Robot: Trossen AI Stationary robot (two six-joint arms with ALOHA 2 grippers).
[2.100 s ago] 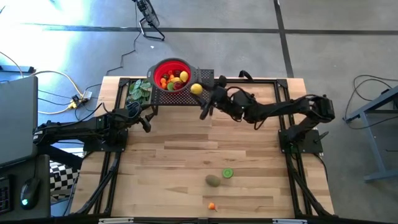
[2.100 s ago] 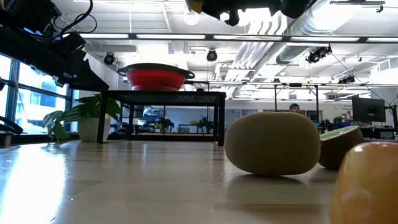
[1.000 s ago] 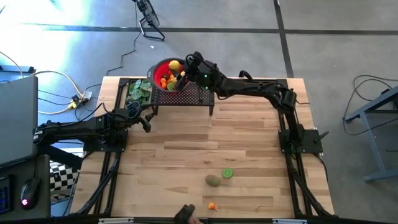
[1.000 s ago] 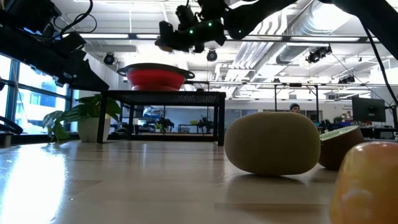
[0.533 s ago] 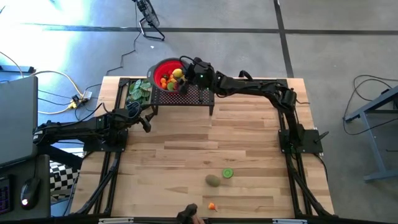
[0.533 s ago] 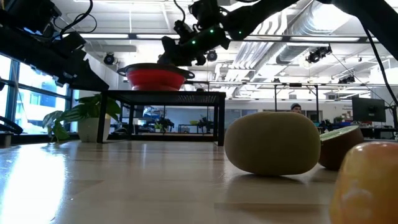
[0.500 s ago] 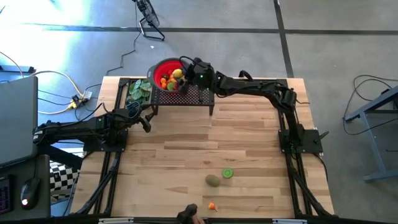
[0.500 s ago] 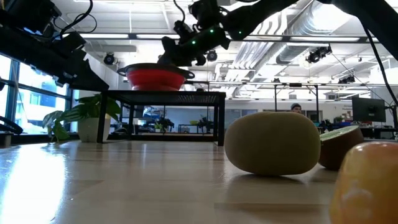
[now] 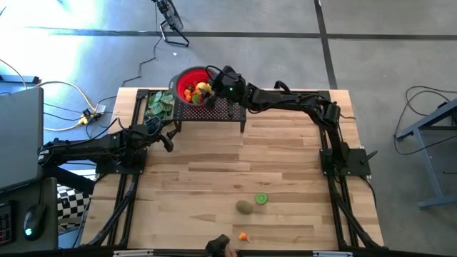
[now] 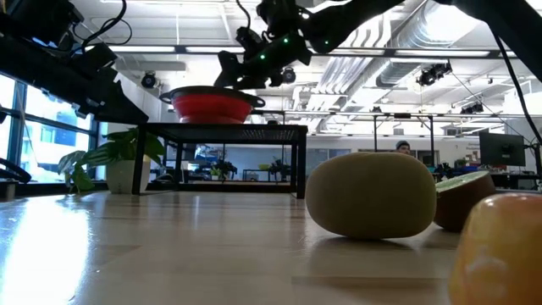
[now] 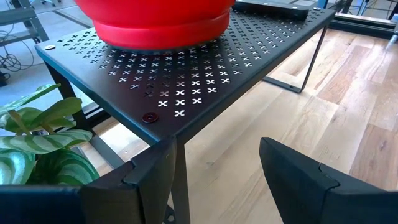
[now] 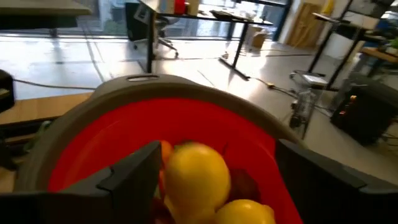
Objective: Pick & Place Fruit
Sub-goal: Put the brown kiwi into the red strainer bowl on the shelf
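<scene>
A pale wood-plank surface (image 9: 214,171) stands on a grey concrete floor (image 9: 385,57) crossed by dark seams. Loose cables (image 9: 68,96) trail at the left of the frame. In the low view, exposed ducts (image 10: 415,38) and ceiling lights (image 10: 258,25) run overhead, with windows (image 10: 42,127) at the left and desks (image 10: 500,161) far right.

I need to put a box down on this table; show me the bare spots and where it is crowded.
The middle of the wooden table is bare, between the black rack and the kiwi. Crowded: the far edge, where the red bowl sits full of fruit with the right gripper over it and the leafy plant beside it; the left gripper waits near the rack.
</scene>
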